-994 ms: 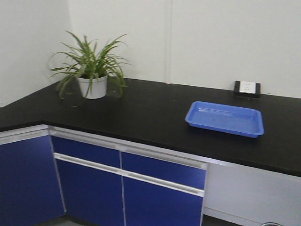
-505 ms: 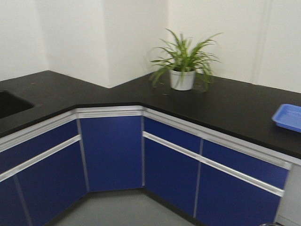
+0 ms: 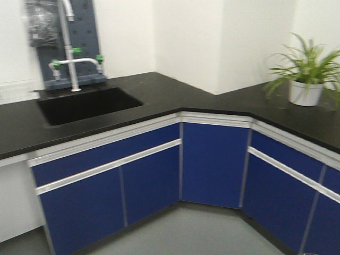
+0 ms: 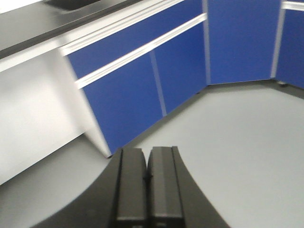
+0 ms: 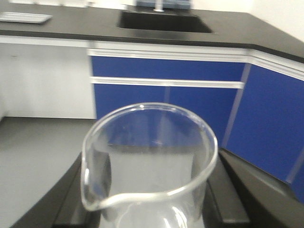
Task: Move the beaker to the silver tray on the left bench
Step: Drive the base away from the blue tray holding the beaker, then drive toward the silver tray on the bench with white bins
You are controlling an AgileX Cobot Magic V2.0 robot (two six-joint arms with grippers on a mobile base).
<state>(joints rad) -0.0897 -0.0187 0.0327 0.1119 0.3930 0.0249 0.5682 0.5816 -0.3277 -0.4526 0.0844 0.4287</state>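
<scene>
In the right wrist view a small clear glass beaker (image 5: 152,171) with a pouring spout stands upright between the black fingers (image 5: 230,190) of my right gripper (image 5: 149,194), which is shut on it above the grey floor. A flat silver tray (image 5: 23,18) lies on the black bench at the far upper left of that view. My left gripper (image 4: 147,153) is shut and empty, with its jaws pressed together, pointing at the floor in front of the blue cabinets. Neither gripper shows in the front view.
A black L-shaped countertop (image 3: 175,93) runs over blue cabinets (image 3: 212,164). A black sink (image 3: 87,106) with a white faucet (image 3: 71,58) is set in the left bench. A potted plant (image 3: 305,79) stands at the right. Grey floor (image 3: 186,234) lies in front.
The front view has swung left: the blue tray has left the frame, the plant has slid to the right edge, and the sink and faucet have come into view.
</scene>
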